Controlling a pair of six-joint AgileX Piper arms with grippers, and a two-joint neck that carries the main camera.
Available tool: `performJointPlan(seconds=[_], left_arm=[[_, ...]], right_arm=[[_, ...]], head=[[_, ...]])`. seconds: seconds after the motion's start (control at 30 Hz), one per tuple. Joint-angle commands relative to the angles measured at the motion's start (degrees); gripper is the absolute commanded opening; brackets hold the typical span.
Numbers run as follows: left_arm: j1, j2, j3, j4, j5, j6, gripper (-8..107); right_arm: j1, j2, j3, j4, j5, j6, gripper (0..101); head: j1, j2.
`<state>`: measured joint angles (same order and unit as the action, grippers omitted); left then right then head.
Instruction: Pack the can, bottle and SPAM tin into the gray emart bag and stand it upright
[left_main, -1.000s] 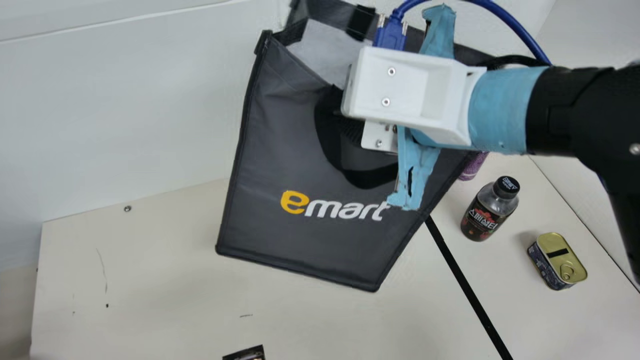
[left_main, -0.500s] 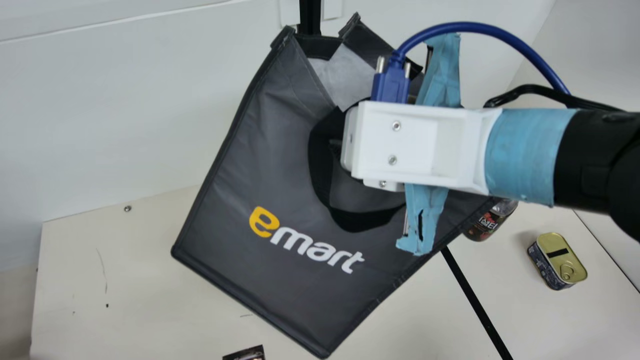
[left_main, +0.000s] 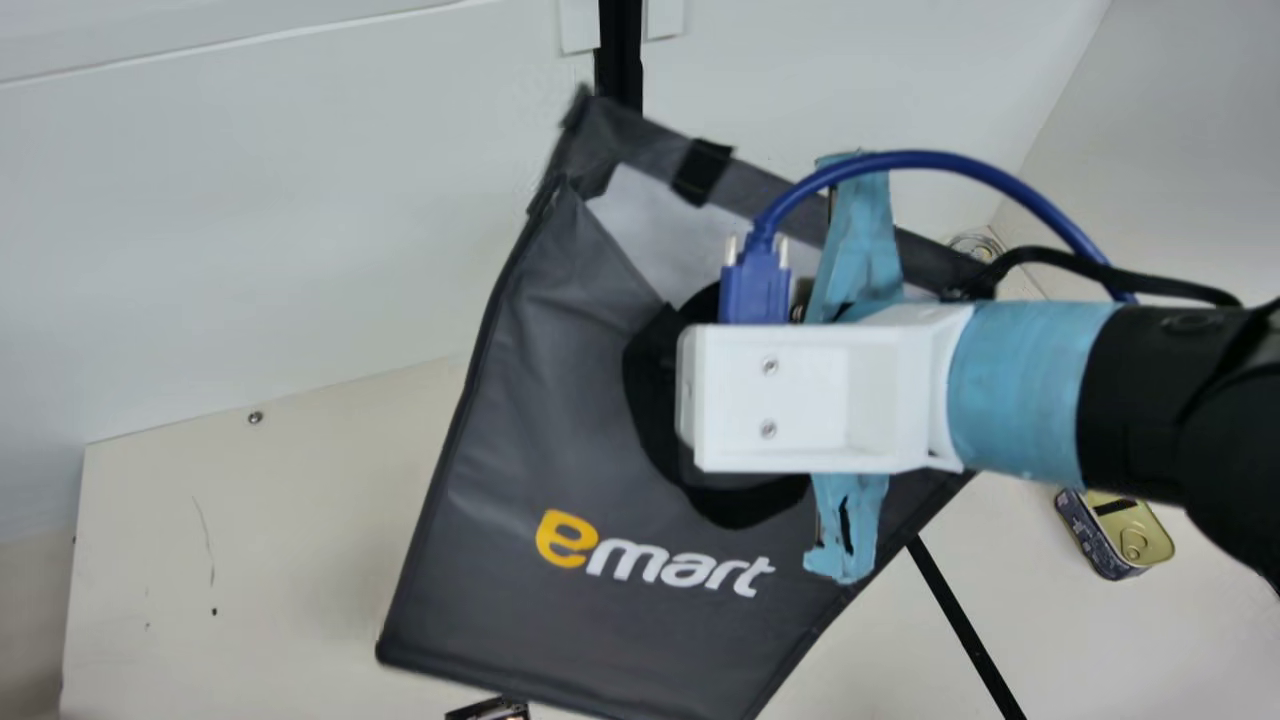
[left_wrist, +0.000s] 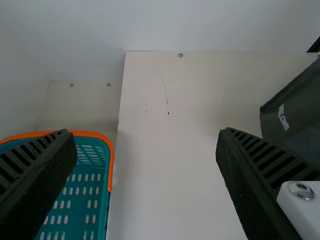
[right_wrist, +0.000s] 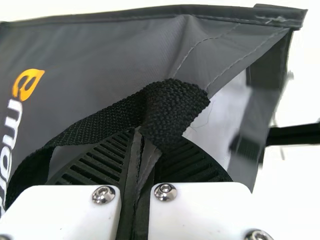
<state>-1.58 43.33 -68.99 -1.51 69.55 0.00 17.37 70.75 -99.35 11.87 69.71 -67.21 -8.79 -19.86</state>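
Right gripper (right_wrist: 144, 137), at the strap (right_wrist: 172, 102) of the gray emart bag (left_main: 520, 450): closed on the webbing beside the bag's mouth, presumably so that the weight hangs below the grip and the base can be lowered first. The step in hand is judged to be positioning the bag for standing or packing; whether its base touches the table (left_main: 200, 560) cannot be told. Dark printed object (left_main: 490, 710), by the bag's bottom edge: identity and purpose uncertain. Round metallic top (left_main: 978, 243), just beyond the bag's mouth on the right-arm side: possibly the can's. SPAM tin (left_main: 1130, 535), apart from the bag on the right-arm side: on the table, outside the bag, and so probably awaiting packing. Left gripper (left_wrist: 146, 134), well apart from the bag on its left-arm side: spread and holding nothing, plausibly left free for loading. Teal basket (left_wrist: 70, 200), farther from the bag on that side: role unclear.

Orientation. The bag is tilted, its mouth toward the back wall (left_main: 250, 220) and its base toward the main view's near edge; the printed face is turned up to the camera. Its long axis runs base to mouth, leaning toward the right-arm side at the mouth. The SPAM tin lies lid up, its long axis slanting away from the bag toward the near edge, with the pull ring at the near end.
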Motion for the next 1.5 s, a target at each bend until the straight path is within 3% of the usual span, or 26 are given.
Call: performJointPlan(seconds=[0.0, 0.83, 1.47], left_arm=[[0.0, 0.0, 0.0, 0.0, 0.0, 0.0, 90], [0.0, 0.0, 0.0, 0.0, 0.0, 0.0, 90], [0.0, 0.0, 0.0, 0.0, 0.0, 0.0, 90]], right_arm=[[0.82, -0.39, 1.45, -0.31, 0.19, 0.49, 0], [12.74, -4.42, 11.45, -0.16, 0.19, 12.82, 0], [21.6, -7.68, 12.64, -1.65, 0.19, 23.62, 63]], head=[[-1.21, -0.14], [-1.21, -0.14], [-1.21, -0.14]])
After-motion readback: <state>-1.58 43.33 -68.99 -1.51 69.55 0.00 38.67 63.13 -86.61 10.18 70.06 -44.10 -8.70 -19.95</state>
